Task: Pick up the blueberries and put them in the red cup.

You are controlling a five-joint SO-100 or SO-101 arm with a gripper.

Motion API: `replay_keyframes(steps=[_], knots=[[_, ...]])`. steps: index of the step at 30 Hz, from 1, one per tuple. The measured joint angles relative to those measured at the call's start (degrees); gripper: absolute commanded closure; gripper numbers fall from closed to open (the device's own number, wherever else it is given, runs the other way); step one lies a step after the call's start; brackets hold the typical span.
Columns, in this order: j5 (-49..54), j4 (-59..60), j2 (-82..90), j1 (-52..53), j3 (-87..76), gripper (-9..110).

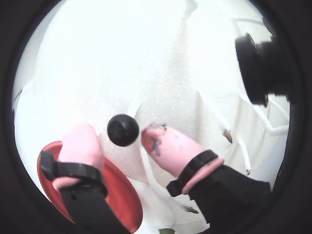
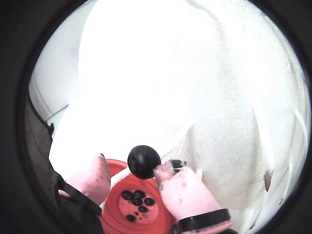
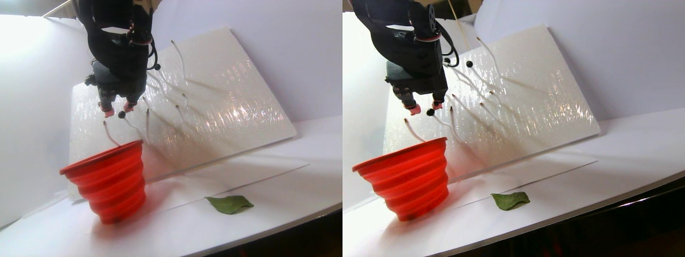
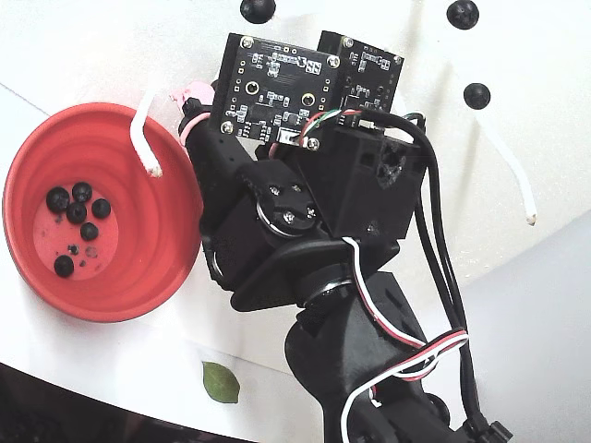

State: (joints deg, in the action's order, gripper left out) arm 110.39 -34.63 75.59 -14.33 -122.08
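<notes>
One blueberry [image 1: 123,130] sits between my pink fingertips, against the right-hand finger [image 2: 170,183] and clear of the left one [image 2: 95,173] in a wrist view. My gripper [image 1: 119,136] [image 2: 131,168] [image 3: 118,110] is open and hangs over the far rim of the red cup [image 2: 114,195] [image 3: 109,176] [image 4: 157,240]. Several blueberries [image 2: 138,201] [image 4: 78,212] lie on the cup's flat bottom. More berries [image 4: 462,13] [image 4: 476,95] [image 4: 258,9] sit at the ends of white stems on the board.
A tilted white sparkly board [image 3: 230,107] with thin white stems stands behind the cup. One bare stem [image 4: 143,134] reaches over the cup's rim. A green leaf [image 3: 230,203] [image 4: 220,381] lies on the table in front. A black camera body [image 1: 256,68] juts in at the upper right.
</notes>
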Motion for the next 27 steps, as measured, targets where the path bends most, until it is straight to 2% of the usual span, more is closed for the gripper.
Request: replay_keyframes(steps=[27], knots=[[1.8, -1.5, -3.2, 0.5, 3.2, 83]])
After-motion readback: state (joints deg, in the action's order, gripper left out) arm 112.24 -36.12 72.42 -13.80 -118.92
